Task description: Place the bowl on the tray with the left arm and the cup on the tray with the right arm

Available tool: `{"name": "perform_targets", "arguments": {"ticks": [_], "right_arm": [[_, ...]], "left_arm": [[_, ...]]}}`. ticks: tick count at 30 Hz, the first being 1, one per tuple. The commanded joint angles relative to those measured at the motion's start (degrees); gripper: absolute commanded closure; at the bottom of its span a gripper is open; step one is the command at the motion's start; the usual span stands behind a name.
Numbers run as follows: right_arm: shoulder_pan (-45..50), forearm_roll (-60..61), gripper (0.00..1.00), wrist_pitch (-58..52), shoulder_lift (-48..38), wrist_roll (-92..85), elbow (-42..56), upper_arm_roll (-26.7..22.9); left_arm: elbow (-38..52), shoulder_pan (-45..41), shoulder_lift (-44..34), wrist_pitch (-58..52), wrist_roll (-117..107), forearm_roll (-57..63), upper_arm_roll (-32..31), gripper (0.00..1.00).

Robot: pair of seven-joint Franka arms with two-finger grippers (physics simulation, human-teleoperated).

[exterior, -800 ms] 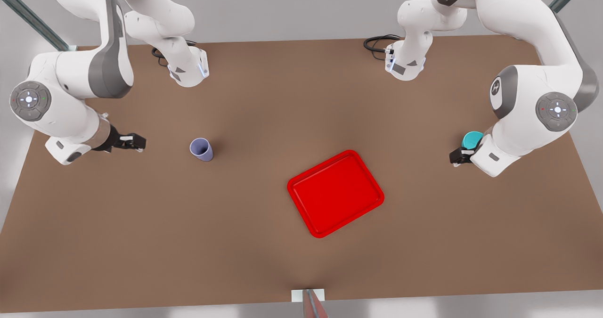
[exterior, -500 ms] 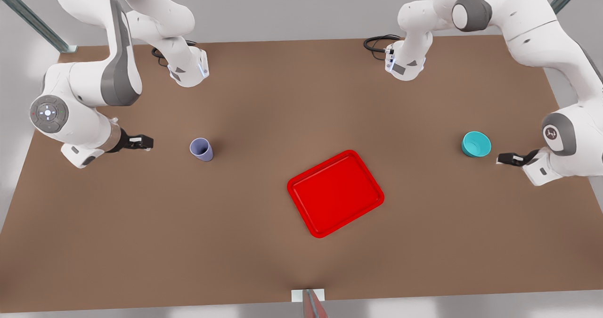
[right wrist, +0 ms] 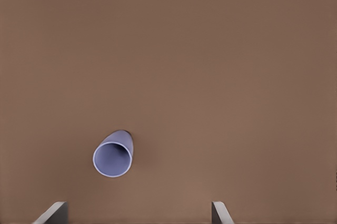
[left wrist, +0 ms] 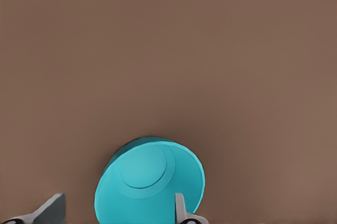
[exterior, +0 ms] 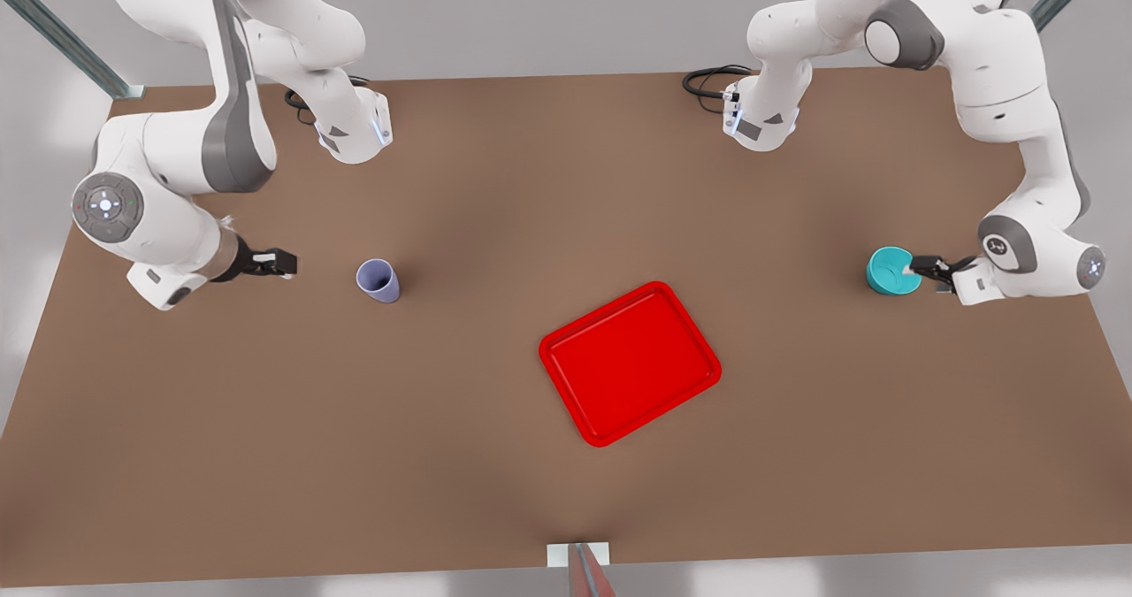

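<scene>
cup [exterior: 378, 279] upright, mouth up

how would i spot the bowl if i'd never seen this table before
Start at the red tray near the middle of the brown table, then look toward the front view's right edge. There the bowl sits upright on the table with the left gripper open at its rim. It is teal, wide and shallow, unlike the narrow lavender cup across the table, which the open right gripper faces.

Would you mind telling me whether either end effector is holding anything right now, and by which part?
Nothing is held. The left end effector, open, straddles the bowl's rim; the right end effector, open, is short of the cup.
</scene>
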Motion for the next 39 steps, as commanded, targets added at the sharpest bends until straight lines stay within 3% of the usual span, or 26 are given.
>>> {"name": "perform_targets", "arguments": {"ticks": [1,4,6,8,9,10,11,12,17,20,26,30,34,36,39], "right_arm": [[0.4,0.0,0.00,0.6,0.0,0.0,-0.2,0.0],[0.4,0.0,0.00,7.0,-1.5,0.1,-5.4,0.0],[-0.2,0.0,0.00,18.5,-7.7,0.3,-18.1,0.2],[-1.7,0.0,0.00,22.1,-9.2,0.2,-22.0,0.3],[-2.8,0.0,0.00,26.4,-9.6,-0.2,-25.2,0.3],[-2.8,0.0,0.00,29.0,-10.6,-0.2,-27.8,0.3],[-3.3,0.0,0.00,32.8,-12.8,-0.2,-32.2,0.3],[-3.4,0.0,0.00,35.1,-14.9,-0.2,-36.2,0.3],[-3.1,-0.1,0.00,44.6,-9.1,-0.3,-40.1,1.0],[-2.7,-0.1,0.00,49.5,-5.1,-0.4,-40.1,1.0],[-2.6,0.1,0.00,47.2,-6.4,-0.2,-42.1,4.1],[-2.7,0.3,0.00,47.2,-7.6,-0.2,-43.7,6.6],[-2.8,0.3,0.00,47.2,-7.1,-0.5,-44.9,7.2],[-3.2,0.3,0.00,47.5,-6.8,-0.5,-46.1,7.2],[-3.2,0.3,0.00,47.6,-6.2,-1.0,-47.5,7.4]], "left_arm": [[0.0,0.0,0.5,0.3,0.0,-0.2,0.0,0.00],[0.1,0.2,2.1,1.6,1.1,-0.2,0.0,0.00],[0.1,0.3,2.9,1.9,1.1,-0.5,0.0,0.00],[0.1,1.1,3.9,1.6,1.1,-0.9,0.0,0.02],[0.1,1.1,4.0,1.5,1.1,-0.9,0.0,0.28],[0.1,1.1,4.1,1.5,1.1,-0.9,0.0,0.46],[0.1,1.1,4.2,1.5,1.1,-1.0,0.0,0.59],[0.1,1.1,4.7,1.5,1.1,-1.0,0.0,0.62],[0.7,1.1,6.3,1.9,1.1,-1.8,0.0,0.64],[0.7,1.1,6.5,1.7,1.1,-1.8,0.0,0.79],[1.7,1.1,7.2,1.2,0.9,-2.5,-0.1,0.79],[6.9,0.4,6.6,-6.5,-2.3,-5.3,-0.8,0.79],[13.8,-0.1,5.9,-10.7,-15.6,-8.0,-12.8,0.79],[16.0,-6.1,5.9,-10.5,-24.2,-8.1,-14.5,0.79],[18.1,-12.7,7.0,-9.4,-33.1,-17.6,-15.6,0.79]]}}
